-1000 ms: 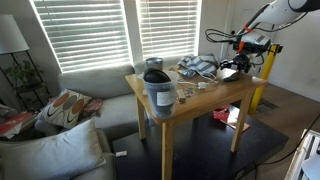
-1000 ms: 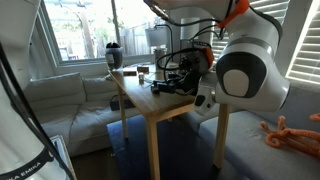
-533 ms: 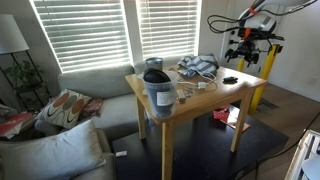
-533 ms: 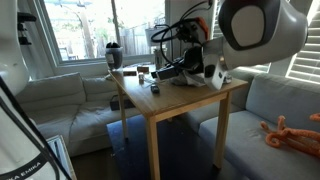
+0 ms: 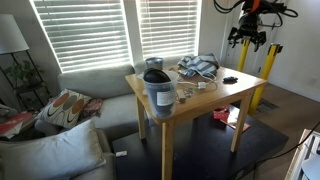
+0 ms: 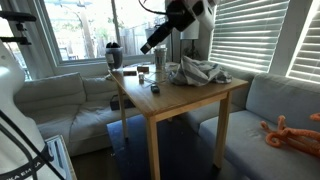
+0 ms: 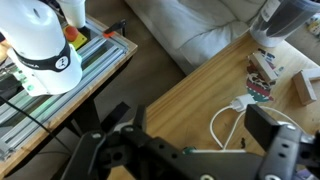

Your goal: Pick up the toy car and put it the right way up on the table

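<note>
The toy car (image 5: pixel 229 79) is a small dark object lying on the wooden table (image 5: pixel 205 100) near its edge. It also shows in an exterior view (image 6: pixel 153 89). Which way up it lies I cannot tell. My gripper (image 5: pixel 248 38) hangs high above the table end, well clear of the car, and also shows in an exterior view (image 6: pixel 149 46). In the wrist view the gripper (image 7: pixel 190 125) is open and empty over the tabletop (image 7: pixel 190 85). The car shows only in part in that view.
A blender jar (image 5: pixel 158 88) stands at one table corner, with a crumpled cloth (image 5: pixel 197 66) behind it. A white cable (image 7: pixel 228 112), a small colourful packet (image 7: pixel 262 88) and a wooden block (image 7: pixel 305 88) lie on the table. A grey sofa (image 5: pixel 90 85) stands beside it.
My gripper has risen from just above the table beside the car to high above it, empty. The car has stayed on the table.
</note>
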### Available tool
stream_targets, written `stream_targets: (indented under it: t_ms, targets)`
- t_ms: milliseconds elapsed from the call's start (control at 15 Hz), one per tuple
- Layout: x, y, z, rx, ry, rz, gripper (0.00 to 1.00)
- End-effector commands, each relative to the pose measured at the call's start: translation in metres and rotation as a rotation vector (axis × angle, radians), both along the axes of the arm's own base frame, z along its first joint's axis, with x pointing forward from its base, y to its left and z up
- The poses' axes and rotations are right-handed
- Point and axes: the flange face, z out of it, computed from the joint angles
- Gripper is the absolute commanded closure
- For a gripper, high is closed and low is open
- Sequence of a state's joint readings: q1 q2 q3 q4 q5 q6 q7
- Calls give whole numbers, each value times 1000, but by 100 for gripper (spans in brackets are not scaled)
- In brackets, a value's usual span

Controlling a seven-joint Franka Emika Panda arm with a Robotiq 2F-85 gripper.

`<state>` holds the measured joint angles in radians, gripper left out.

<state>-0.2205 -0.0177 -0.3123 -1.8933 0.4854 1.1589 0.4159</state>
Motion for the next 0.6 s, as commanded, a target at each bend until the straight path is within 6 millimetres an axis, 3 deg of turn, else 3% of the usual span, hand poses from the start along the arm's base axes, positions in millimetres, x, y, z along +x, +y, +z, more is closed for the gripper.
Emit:
stream_targets:
  t_ms: [0,267,533]
  targets:
    - [-18,48,35,-156,-94,103,0]
    - [-27,96,56,-318,-173,255,0]
    - [-40,135,60,-469,-219,416,0]
